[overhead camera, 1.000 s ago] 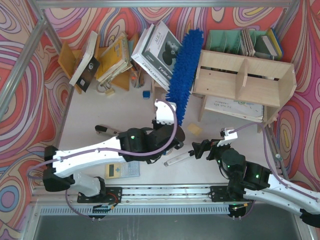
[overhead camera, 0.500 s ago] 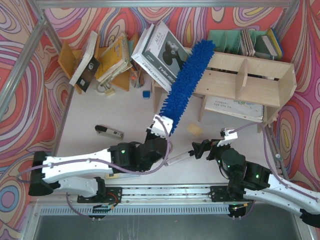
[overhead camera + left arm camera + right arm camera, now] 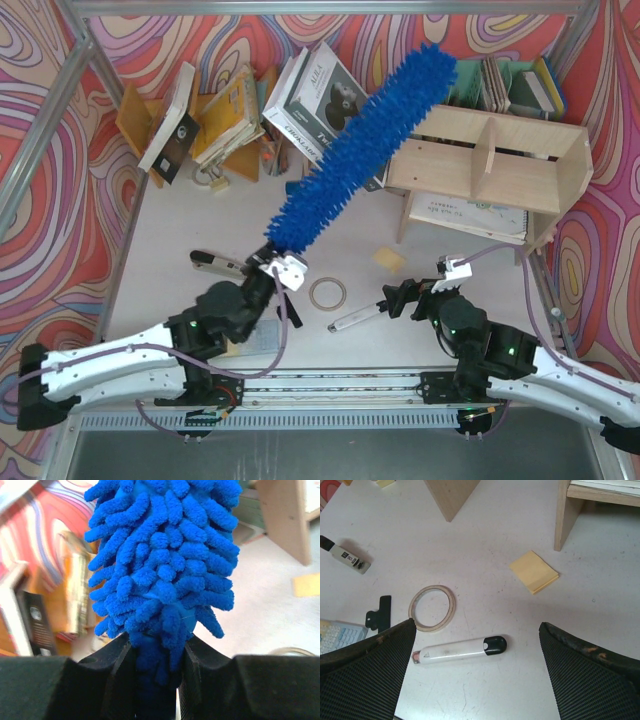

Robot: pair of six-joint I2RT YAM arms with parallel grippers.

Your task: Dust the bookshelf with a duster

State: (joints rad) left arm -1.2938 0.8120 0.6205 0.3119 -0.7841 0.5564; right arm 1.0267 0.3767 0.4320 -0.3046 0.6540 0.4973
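Observation:
My left gripper is shut on the handle end of the fluffy blue duster, which slants up and right; its tip lies over the back left corner of the plywood bookshelf. In the left wrist view the duster fills the frame between the fingers. My right gripper is open and empty, well above the table in front of the bookshelf. In the right wrist view its fingers straddle a white-and-black marker pen.
A tape ring, the marker pen, a yellow note pad, a calculator and a small stapler-like object lie on the table. Books and an orange-brown rack stand at back left. A teal organizer is behind the bookshelf.
My left arm has pulled back and left, and the duster has swung from nearly upright to slanting right, its tip now over the bookshelf's back corner. The tape ring is uncovered. The right arm has not moved.

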